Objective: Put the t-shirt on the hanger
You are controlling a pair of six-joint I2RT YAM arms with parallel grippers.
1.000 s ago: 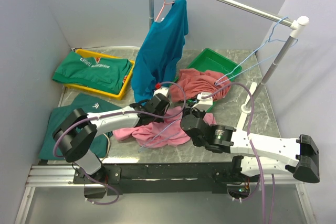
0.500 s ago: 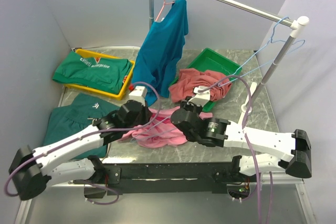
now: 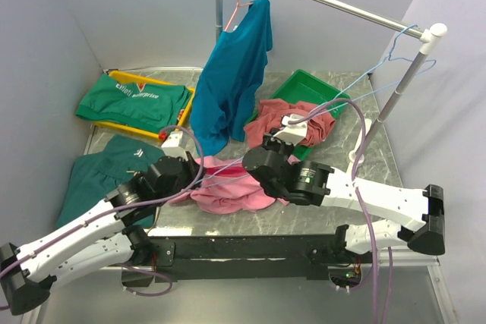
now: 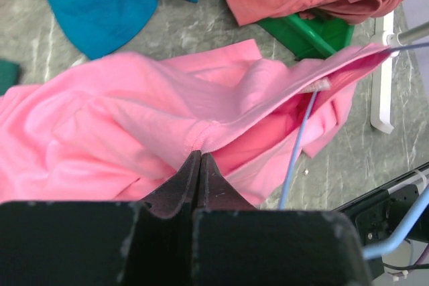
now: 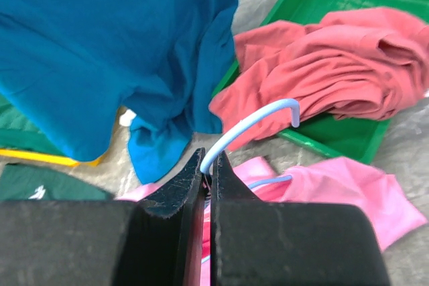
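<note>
The bright pink t-shirt lies bunched on the table between my two arms. My left gripper is shut on a fold of the t-shirt, pinching the cloth at its tips. My right gripper is shut on the light-blue wire hanger just below its hook, which curves up and to the right. A blue wire of the hanger runs into the shirt's opening. From above, the left gripper and the right gripper sit at either side of the shirt.
A teal-blue shirt hangs from the rail on a pink hanger. A green tray holds a dusty red garment. A yellow tray holds a green shirt. More blue hangers hang at the rail's right end, by the stand post.
My left arm has drawn back toward the near left, pulling the pink cloth with it. The right gripper with the hanger has risen over the shirt.
</note>
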